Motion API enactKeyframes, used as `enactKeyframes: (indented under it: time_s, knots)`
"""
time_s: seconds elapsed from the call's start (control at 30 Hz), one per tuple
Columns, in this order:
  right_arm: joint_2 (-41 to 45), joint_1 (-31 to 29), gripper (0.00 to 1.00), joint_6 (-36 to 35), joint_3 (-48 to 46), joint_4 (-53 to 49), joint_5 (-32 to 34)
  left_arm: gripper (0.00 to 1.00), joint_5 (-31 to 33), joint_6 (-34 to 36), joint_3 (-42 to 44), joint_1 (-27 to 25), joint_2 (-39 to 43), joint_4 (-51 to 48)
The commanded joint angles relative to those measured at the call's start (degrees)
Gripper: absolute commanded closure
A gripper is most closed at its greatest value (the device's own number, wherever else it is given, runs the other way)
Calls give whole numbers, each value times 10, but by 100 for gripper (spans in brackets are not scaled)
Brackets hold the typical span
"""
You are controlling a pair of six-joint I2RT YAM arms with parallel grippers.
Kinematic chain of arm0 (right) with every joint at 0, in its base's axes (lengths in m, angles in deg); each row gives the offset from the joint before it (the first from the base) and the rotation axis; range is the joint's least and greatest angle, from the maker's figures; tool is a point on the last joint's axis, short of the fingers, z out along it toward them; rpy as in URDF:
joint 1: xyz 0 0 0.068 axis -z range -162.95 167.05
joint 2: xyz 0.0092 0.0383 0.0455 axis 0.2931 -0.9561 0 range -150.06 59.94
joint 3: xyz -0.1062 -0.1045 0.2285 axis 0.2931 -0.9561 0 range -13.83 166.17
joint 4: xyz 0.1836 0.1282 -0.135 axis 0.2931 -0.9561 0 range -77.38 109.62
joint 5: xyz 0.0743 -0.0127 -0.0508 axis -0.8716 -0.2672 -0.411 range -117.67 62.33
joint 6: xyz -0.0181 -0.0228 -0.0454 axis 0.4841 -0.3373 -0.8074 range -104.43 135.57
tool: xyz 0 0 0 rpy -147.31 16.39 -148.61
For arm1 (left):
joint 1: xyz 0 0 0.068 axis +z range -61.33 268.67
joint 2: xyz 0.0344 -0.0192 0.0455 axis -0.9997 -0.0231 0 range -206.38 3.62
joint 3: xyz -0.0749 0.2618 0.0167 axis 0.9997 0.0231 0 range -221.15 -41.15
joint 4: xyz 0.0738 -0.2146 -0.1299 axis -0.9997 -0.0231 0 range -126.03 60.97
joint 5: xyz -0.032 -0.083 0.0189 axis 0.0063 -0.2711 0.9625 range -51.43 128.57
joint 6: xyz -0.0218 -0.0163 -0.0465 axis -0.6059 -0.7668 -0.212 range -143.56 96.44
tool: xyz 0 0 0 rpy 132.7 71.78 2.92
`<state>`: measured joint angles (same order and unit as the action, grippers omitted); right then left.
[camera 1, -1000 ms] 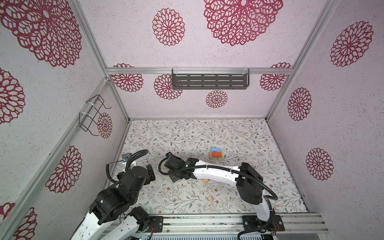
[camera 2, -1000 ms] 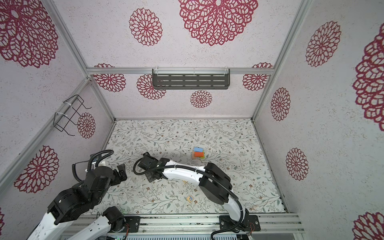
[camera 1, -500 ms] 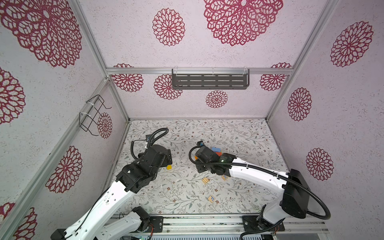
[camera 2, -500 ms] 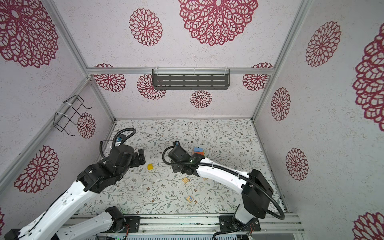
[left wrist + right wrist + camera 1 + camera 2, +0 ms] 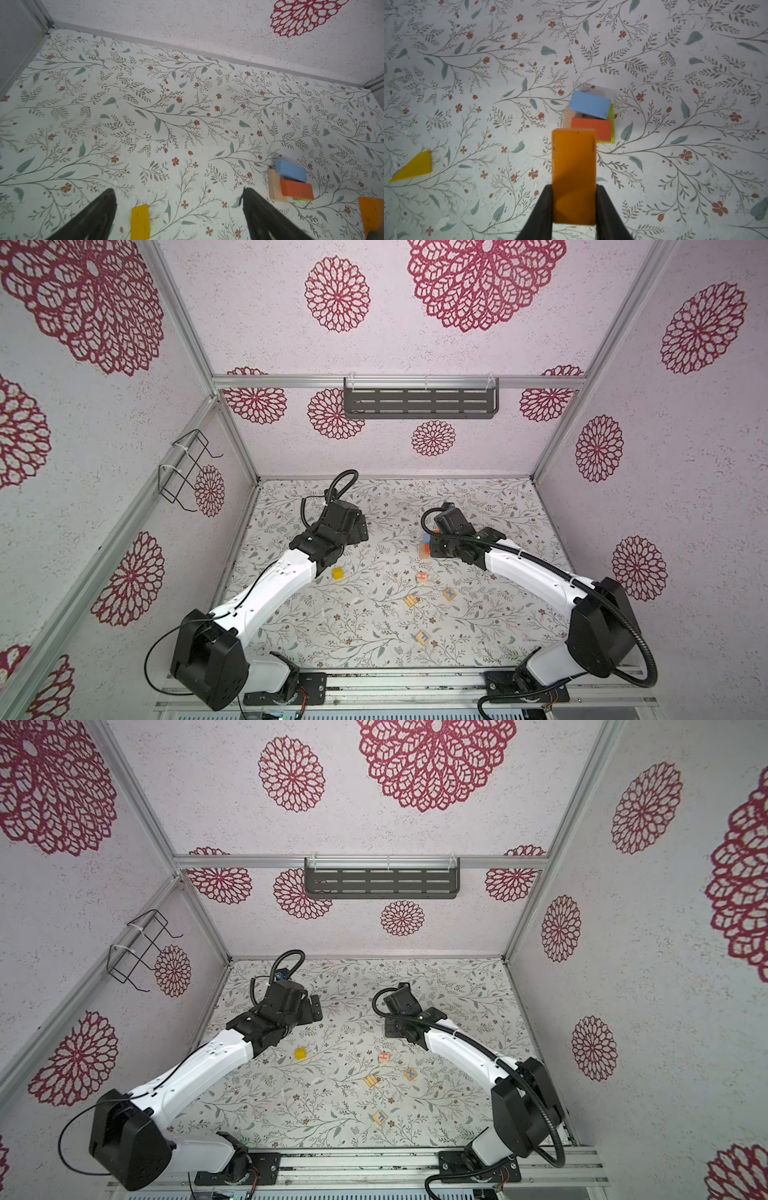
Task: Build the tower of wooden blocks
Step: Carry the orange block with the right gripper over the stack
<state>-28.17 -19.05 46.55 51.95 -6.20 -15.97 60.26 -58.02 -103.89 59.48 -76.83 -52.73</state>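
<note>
Farther across the table (image 5: 365,626) now, my right tool (image 5: 574,187) clamps an orange block (image 5: 574,162); my left tool (image 5: 177,190) gapes wide.

1. In a top view, the right arm (image 5: 457,541) covers most of the tower (image 5: 424,548).
2. In the left wrist view, the picture's edge cuts off the yellow block (image 5: 140,222) and the orange block (image 5: 372,216).
3. In the right wrist view, the lime block (image 5: 611,115) shows only as a sliver under the others.
</note>
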Motion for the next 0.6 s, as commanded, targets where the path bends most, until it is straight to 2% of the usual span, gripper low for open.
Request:
enactKeyframes:
  time_s: [0.0,0.2,0.37,0.57]
  knots:
    - [-32,18,81,-9,20,14,-17,3,-31,-12,-1,21,-21,96]
    - [-111,32,82,-20,79,3,-41,3,-52,-5,-12,45,-75,152]
    - [-168,31,83,-22,130,-23,-42,3,-65,-7,25,60,-82,211]
    - [-189,31,83,-10,139,-30,-42,3,-47,5,60,63,-73,227]
